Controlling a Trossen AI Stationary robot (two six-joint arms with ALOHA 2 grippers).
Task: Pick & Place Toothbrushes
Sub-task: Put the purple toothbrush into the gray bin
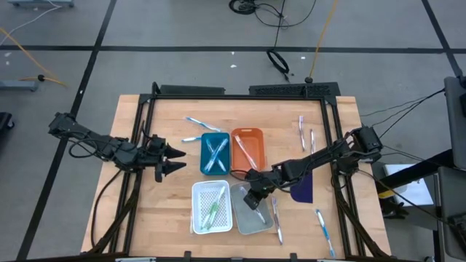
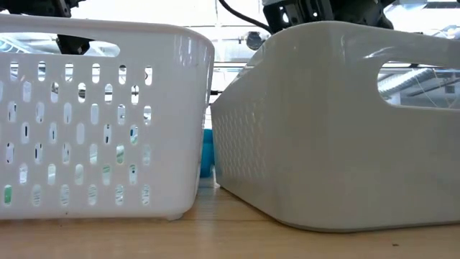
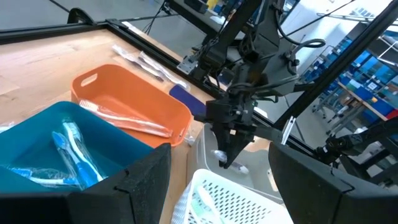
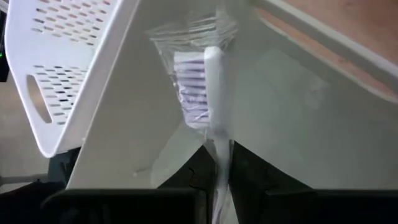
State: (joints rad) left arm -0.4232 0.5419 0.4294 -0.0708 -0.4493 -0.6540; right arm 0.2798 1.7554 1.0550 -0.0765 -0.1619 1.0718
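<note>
Here we are holding a white toothbrush [image 4: 212, 93] in our right gripper [image 1: 254, 196], the fingers pinched tight on its handle. In the right wrist view the brush is sticking straight out beyond the fingertips, its bristled head wrapped in clear film and hanging over the pale floor of the grey tray [image 1: 251, 220]. From above, that gripper is hovering over the far-left part of the grey tray, just beside the white perforated tray [image 1: 211, 207], which is already carrying green toothbrushes [image 1: 213, 213].

We are keeping our left gripper [image 1: 171, 161] well apart from all this, to the left of the blue tray [image 1: 215, 153], with its fingers spread wide and nothing between them.

Other toothbrushes are lying around: light blue ones crossed inside the blue tray, a pale one [image 1: 245, 151] inside the orange tray [image 1: 247, 151], two loose [image 1: 306, 134] on the wood at the far right, one [image 1: 195, 122] beyond the blue tray, one [image 1: 277, 218] just beside the grey tray's right wall, and one [image 1: 322, 227] nearer the right front corner. A dark blue pad [image 1: 303, 188] is resting on the table [image 1: 145, 211] under our right arm.
</note>
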